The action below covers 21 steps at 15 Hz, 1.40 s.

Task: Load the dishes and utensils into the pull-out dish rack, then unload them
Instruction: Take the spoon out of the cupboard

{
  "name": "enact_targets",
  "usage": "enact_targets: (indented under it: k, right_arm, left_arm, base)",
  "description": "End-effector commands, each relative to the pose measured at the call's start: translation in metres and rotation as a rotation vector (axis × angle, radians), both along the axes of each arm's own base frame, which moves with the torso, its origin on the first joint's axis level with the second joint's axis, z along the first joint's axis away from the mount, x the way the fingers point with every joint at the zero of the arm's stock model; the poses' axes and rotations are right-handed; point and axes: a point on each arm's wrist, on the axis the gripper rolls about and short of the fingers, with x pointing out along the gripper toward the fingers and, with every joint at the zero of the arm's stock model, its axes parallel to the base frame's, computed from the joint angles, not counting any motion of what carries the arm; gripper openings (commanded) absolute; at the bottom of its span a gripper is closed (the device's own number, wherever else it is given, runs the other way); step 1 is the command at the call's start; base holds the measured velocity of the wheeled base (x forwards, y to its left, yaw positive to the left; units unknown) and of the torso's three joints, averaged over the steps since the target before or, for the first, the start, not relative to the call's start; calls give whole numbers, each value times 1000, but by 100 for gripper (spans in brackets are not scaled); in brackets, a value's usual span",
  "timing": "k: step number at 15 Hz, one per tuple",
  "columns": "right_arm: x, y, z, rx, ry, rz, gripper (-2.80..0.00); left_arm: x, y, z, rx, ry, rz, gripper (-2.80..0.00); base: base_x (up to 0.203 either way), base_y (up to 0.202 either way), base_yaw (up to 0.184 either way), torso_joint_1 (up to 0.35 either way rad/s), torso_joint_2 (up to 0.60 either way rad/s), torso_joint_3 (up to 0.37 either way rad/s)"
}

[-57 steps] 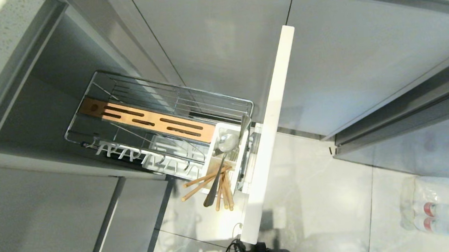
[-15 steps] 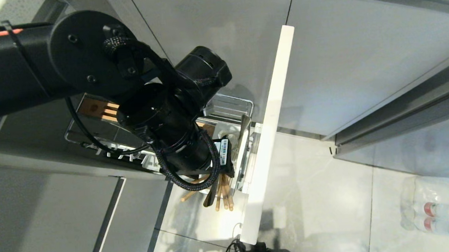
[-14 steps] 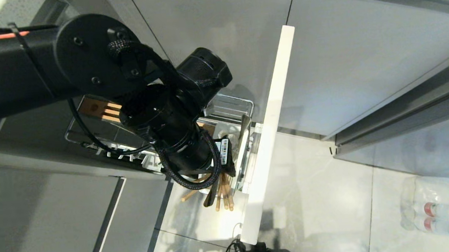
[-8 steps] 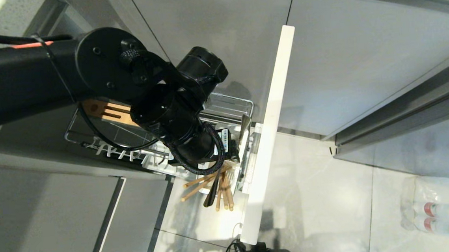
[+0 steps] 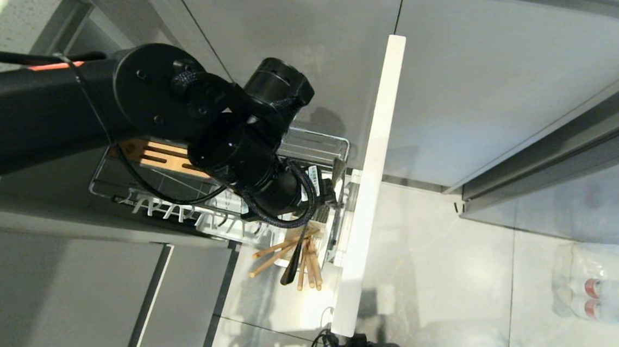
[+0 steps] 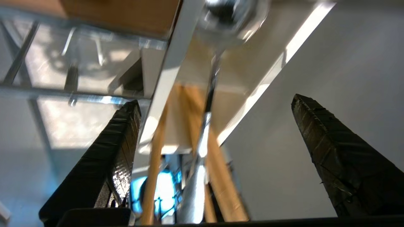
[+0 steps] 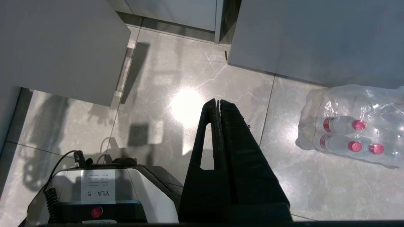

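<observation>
The pull-out dish rack was seen drawn out from the grey cabinet, its front panel standing with its white edge to the head camera. The left gripper was held over the white utensil caddy at the rack's front end, with its 2 fingers spread wide and nothing pinched between them. The chopsticks and the spoon were found standing in the caddy, their ends fanning out beyond its rim; in the left wrist view the spoon's shiny bowl was seen deep in the caddy, its handle and the chopsticks rising between the open fingers without being touched. The slotted wooden bar was partly hidden by the left arm. No plate or bowl was visible. The right gripper was parked above the floor tiles, its fingers pressed together, near a pack of bottles.
</observation>
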Motion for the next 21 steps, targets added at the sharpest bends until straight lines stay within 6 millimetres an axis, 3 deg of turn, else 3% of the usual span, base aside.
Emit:
enact_targets:
  k: [1,6,12,21]
  right_arm:
    - [0,0,0,0,1,-1,-280]
    - [0,0,0,0,1,1,-280]
    - [0,0,0,0,1,-1,-280]
    - [0,0,0,0,0,-1,-280]
  left_arm:
    - [-1,0,1,-1,3,3,0]
    - [-3,2,1,13,11,-2,0]
    - [-7,2,13,-139,31,8,0]
    - [5,-10,-15,-149,171,36,0]
  base:
    - [0,0,0,0,0,0]
    - [0,0,0,0,0,0]
    - [0,0,0,0,0,0]
    - [0,0,0,0,0,0]
